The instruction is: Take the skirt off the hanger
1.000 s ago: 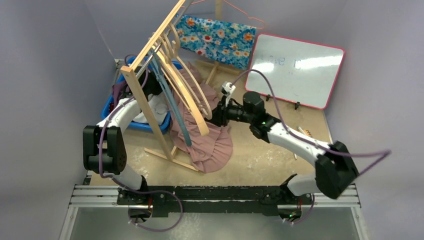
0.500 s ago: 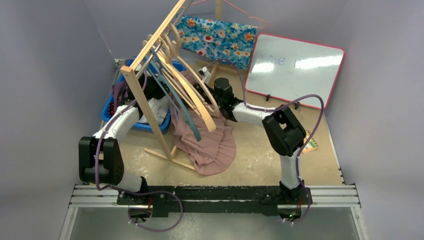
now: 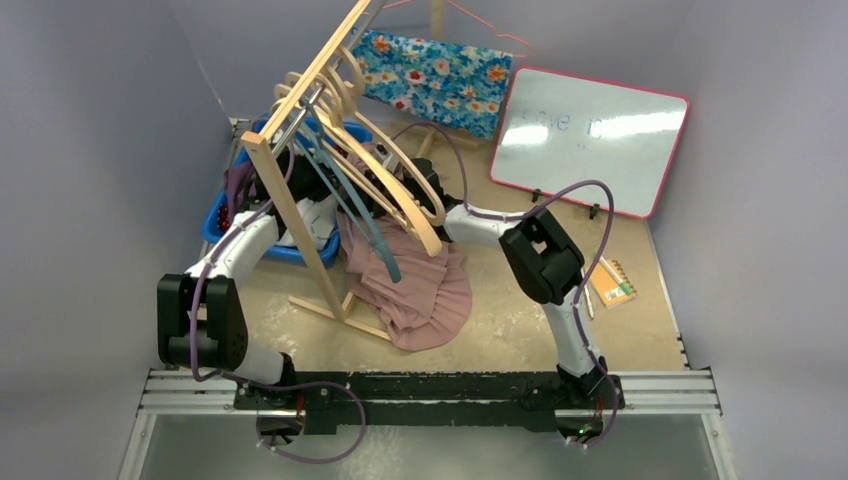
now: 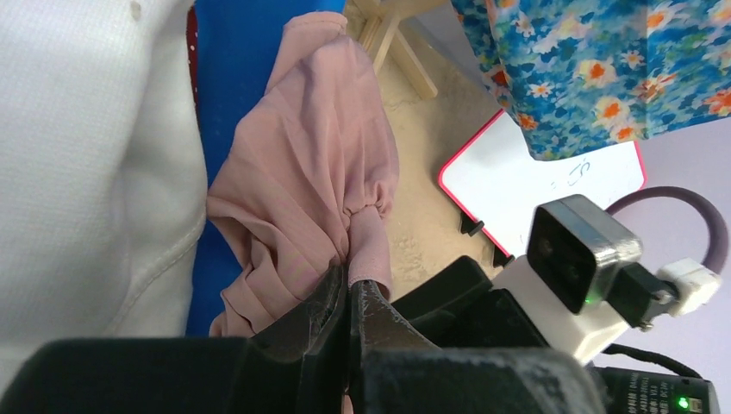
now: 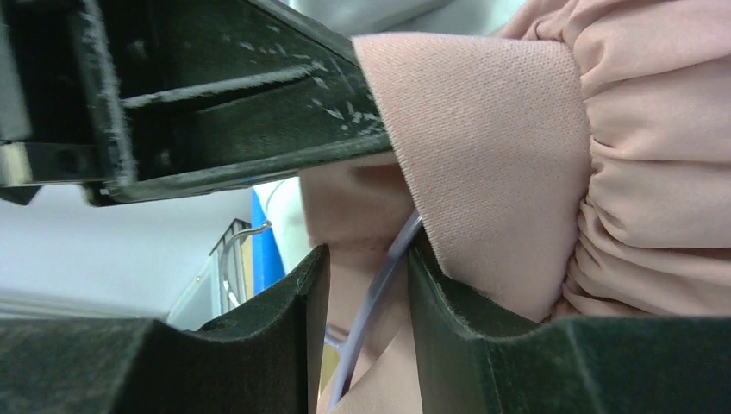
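The pink skirt [image 3: 422,288] hangs from a pale blue hanger [image 3: 358,222] on the wooden rack and pools on the table. My left gripper [image 4: 352,291] is shut on the skirt's gathered waistband [image 4: 366,228]. In the top view it is hidden among the hangers. My right gripper [image 5: 364,332] sits right against the left one, its jaws a little apart. The hanger's thin pale bar [image 5: 379,293] and pink fabric [image 5: 491,172] lie between them. The left gripper's fingers [image 5: 215,103] show above. In the top view the right gripper [image 3: 425,200] reaches under the wooden hangers [image 3: 405,190].
The wooden rack [image 3: 290,215] with several hangers stands at the centre left. A blue bin [image 3: 222,218] holding a white garment [image 3: 312,215] sits behind it. A floral cloth [image 3: 435,75], a whiteboard [image 3: 590,140] and a notebook [image 3: 612,282] are at the back and right.
My right arm has folded and pushed its gripper left and deeper under the hangers to the waistband. The hangers have swung. The left arm has barely moved.
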You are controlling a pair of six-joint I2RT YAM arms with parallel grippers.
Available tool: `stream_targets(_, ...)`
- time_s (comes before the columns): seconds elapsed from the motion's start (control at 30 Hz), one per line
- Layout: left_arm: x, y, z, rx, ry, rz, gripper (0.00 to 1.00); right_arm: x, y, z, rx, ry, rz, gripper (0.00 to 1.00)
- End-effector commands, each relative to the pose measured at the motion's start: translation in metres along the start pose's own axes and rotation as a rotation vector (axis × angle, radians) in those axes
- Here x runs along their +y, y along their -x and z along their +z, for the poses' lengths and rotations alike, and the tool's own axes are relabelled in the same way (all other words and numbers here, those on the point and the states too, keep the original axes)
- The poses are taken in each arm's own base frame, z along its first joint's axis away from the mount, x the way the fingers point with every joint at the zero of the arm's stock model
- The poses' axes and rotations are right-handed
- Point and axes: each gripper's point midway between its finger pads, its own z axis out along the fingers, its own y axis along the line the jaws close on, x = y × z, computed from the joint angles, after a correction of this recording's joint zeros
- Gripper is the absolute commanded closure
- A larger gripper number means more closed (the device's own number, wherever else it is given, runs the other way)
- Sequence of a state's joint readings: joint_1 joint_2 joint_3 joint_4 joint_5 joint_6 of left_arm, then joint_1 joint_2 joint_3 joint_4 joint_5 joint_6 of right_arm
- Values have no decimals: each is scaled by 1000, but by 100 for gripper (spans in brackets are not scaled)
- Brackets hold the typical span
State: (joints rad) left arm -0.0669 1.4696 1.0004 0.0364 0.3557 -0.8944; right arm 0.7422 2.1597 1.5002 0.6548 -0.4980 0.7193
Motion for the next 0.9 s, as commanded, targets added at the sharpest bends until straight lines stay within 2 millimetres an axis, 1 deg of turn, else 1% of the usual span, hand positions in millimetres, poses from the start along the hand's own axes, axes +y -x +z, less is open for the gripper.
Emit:
stream_targets(0.0,-27,10,-13,-38,-94,49,100,0,13,9,-47,-47,-8,59)
stream_targets(0.17,-26,8,-16,-35,-89,56,100,-18,13,14,-63,-121,-7,59)
stream_targets(0.27,-26,7,-17,-35,-88,58,100,-18,17,19,-72,-112,-24,60)
stream_targets(0.37,-26,8,-17,-37,-87,62,100,-25,13,22,-69,-125,-31,65)
stream_targets(0.43,-25,9,-18,-38,-76,74,100,-26,11,20,-76,-126,-45,74)
stream_targets(0.5,-24,12,-20,-46,-60,94,100,-17,8,13,-65,-94,-66,90)
stream_targets(0.53,-23,14,-21,-50,-47,106,100,-9,8,8,-53,-66,-87,99)
stream_targets(0.6,-23,18,-24,-62,-29,131,100,10,12,-8,-32,-14,-141,100)
stream_targets(0.67,-26,23,-26,-71,-22,154,100,23,11,-26,13,29,-198,100)
stream_targets(0.73,-29,28,-27,-82,-19,174,100,21,10,-47,75,50,-212,100)
stream_targets(0.8,-30,33,-28,-96,-12,189,100,16,0,-71,166,100,-195,100)
stream_targets(0.87,-30,38,-28,-108,-1,201,100,12,-2,-93,177,122,-181,100)
